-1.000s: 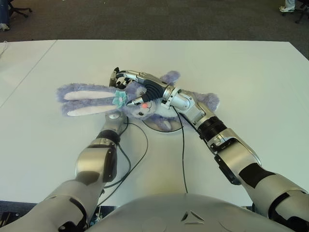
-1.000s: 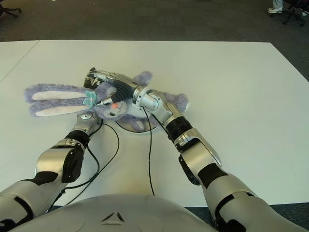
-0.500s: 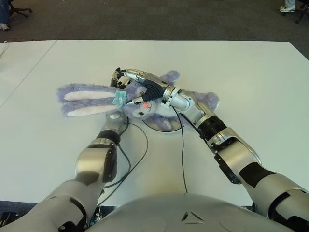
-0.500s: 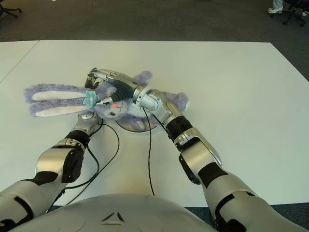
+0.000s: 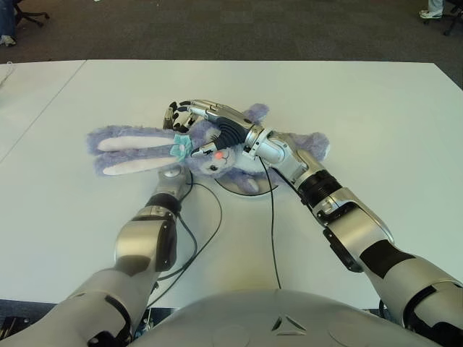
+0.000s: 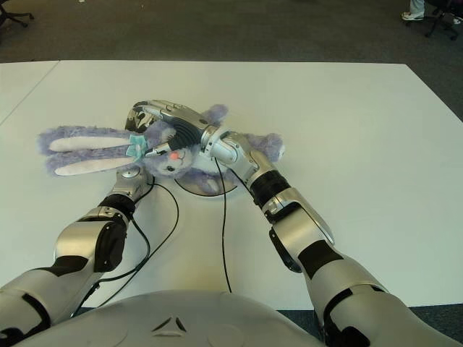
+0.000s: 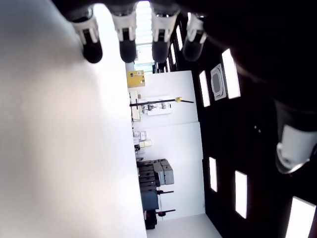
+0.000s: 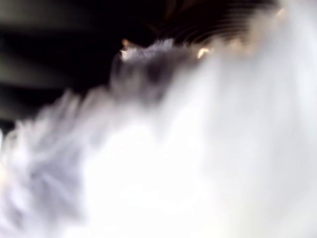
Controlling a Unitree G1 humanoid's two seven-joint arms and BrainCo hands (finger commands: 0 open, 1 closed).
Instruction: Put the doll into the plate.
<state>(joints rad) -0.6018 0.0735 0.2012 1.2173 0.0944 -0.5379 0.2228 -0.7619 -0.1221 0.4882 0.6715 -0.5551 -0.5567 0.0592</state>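
The doll is a purple plush bunny (image 5: pixel 210 160) with long white-lined ears (image 5: pixel 134 152) and a teal bow. It lies across the middle of the white table (image 5: pixel 376 108), its body over a grey round plate (image 5: pixel 239 186) that shows only partly beneath it. My right hand (image 5: pixel 201 124) reaches in from the right and is open over the doll's head. The right wrist view is filled with plush fur. My left hand (image 7: pixel 143 39) lies under the ears beside the plate's left edge, fingers straight and holding nothing.
Two black cables (image 5: pixel 273 231) trail from the hands toward me across the table. A second white table (image 5: pixel 29 94) adjoins on the left. Dark carpet (image 5: pixel 239 29) lies beyond the far edge, with chair bases at the far corners.
The right hand and the doll are still in about the same place. The left arm has not moved.
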